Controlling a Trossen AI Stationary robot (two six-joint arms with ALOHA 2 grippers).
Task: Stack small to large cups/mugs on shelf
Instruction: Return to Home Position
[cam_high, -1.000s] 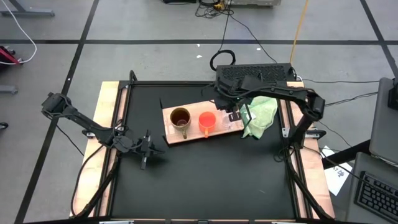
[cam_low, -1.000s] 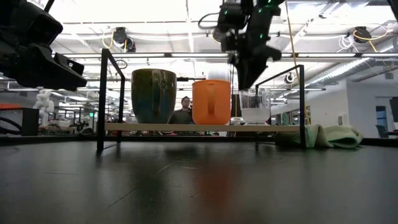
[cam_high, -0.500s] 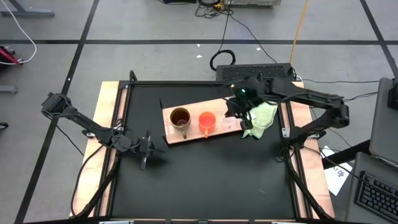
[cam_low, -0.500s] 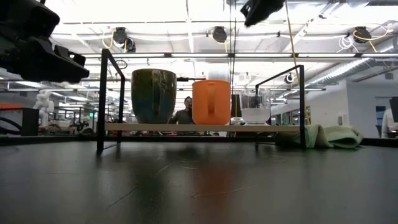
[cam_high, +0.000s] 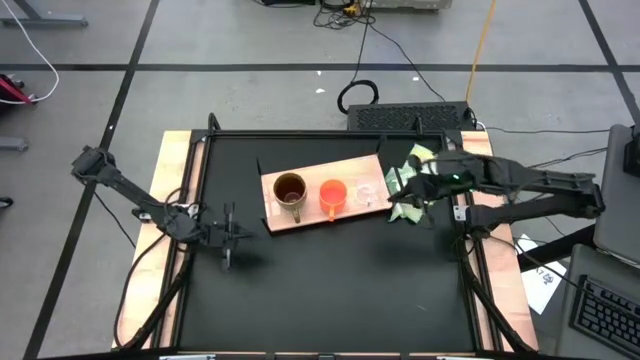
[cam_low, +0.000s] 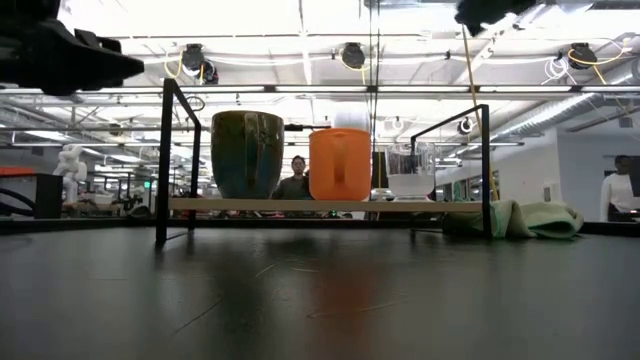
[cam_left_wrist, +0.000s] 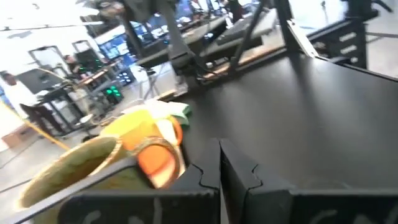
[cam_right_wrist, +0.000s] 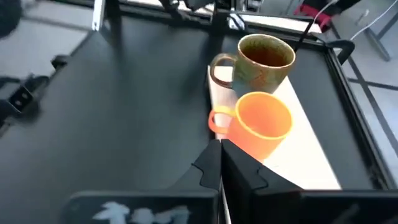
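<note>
The mug (cam_low: 247, 153), orange cup (cam_low: 340, 163) and clear cup (cam_low: 410, 176) stand upright in a row on the shelf (cam_low: 250, 204), large to small from left to right. The right gripper (cam_right_wrist: 220, 148), fingers pressed together and empty, hangs seemingly above the cloth (cam_low: 530, 218) beside the shelf's right end. The left gripper (cam_left_wrist: 219, 149), likewise pressed together, waits over the table (cam_low: 320, 300), front left of the shelf.

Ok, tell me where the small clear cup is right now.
In the high view the clear cup stands at the right end of the shelf, beside the orange cup and near the green cloth.
</note>
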